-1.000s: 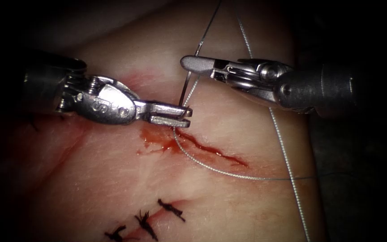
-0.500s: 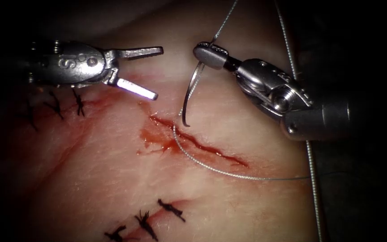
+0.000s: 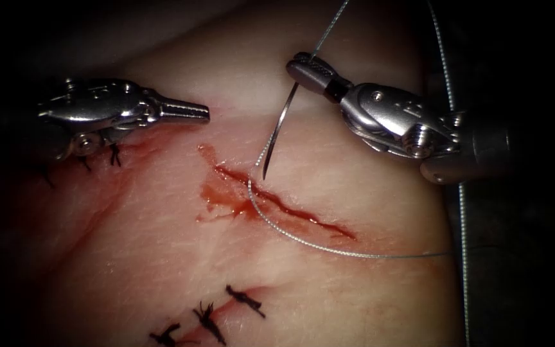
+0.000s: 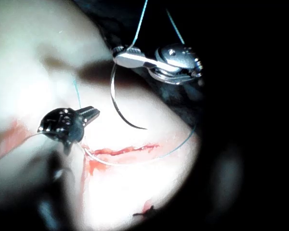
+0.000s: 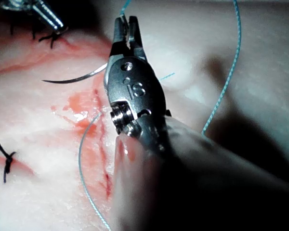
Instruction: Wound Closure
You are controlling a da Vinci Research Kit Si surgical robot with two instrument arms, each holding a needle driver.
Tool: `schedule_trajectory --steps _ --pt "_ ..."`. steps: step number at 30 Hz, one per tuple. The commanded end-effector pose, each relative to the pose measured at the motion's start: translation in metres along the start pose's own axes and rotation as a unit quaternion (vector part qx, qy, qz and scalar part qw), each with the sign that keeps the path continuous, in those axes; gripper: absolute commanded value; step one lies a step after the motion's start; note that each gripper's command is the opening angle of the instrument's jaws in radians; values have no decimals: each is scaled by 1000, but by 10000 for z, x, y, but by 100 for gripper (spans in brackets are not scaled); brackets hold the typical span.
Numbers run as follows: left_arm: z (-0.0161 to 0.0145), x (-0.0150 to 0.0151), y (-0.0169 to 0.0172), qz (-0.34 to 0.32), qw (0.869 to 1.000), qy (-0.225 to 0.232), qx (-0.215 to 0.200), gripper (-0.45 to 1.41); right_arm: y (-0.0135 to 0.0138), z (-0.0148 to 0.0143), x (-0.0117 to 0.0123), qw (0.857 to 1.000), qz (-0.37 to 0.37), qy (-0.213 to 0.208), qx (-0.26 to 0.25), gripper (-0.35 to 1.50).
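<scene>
Tissue (image 3: 162, 257) fills frame center, cut (image 3: 284, 209) running diagonally mid-frame, red fluid (image 3: 216, 196) at its upper-left end. Your right tool (image 3: 306, 69), upper right, jaws clamped on needle (image 3: 277, 128) near its thread end; needle hangs free, tip just above cut, not in tissue. Your left tool (image 3: 194, 112), upper left, has let go, backed off, jaws together, empty. Thread (image 3: 303, 239) loops out of cut toward right. Step, judged: needle handed over to right tool. Next calls for aiming tip at cut edge. Old stitches (image 3: 213, 315) at bottom.

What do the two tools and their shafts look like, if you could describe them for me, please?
Both are polished silver metal. The left tool has a rounded, shiny wrist body narrowing to slim tapered jaws, on a dark shaft. The right tool has short, blunt jaws with ridged inner faces, a wrist with round pivot pins, and a dark grey shaft. Its body bears a stamped marking like "S" beside small round holes.
</scene>
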Motion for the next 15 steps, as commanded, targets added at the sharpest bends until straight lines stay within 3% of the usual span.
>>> schedule_trajectory --steps 1,2,3,6,7,8,10,11,12,13,14,15 --pt "13 -6 -2 -64 998 3 1 -20 -5 6 -3 1000 19 -2 -5 -35" --pt "13 -6 -2 -64 998 3 1 -20 -5 6 -3 1000 19 -2 -5 -35" --pt "17 -7 -1 -119 993 6 2 10 -6 5 -2 1000 22 -2 -2 -35" --pt "26 -10 2 -228 974 1 -7 27 -8 5 -2 999 22 -7 31 -35" --pt "28 -10 2 -249 968 -2 -10 49 -8 5 -2 999 16 -5 43 -35" --pt "28 -10 2 -249 968 -2 -10 49 -8 5 -2 999 16 -5 43 -35" --pt "27 -9 -1 -252 967 -8 -16 69 -8 6 -1 998 -36 1 46 -35" --pt "26 -10 -3 -251 968 -10 -18 71 -9 6 -1 997 -57 4 46 -35" --pt "21 -13 -7 -226 974 -19 -26 47 -13 7 -2 989 -142 9 38 -35" --pt "21 -13 -7 -226 974 -19 -26 47 -13 7 -2 989 -142 9 38 -35" --pt "20 -16 -8 -207 978 -22 -29 29 -14 7 -1 983 -180 10 26 -35" --pt "19 -19 -9 -181 983 -25 -30 27 -16 8 -1 976 -218 10 15 -35"
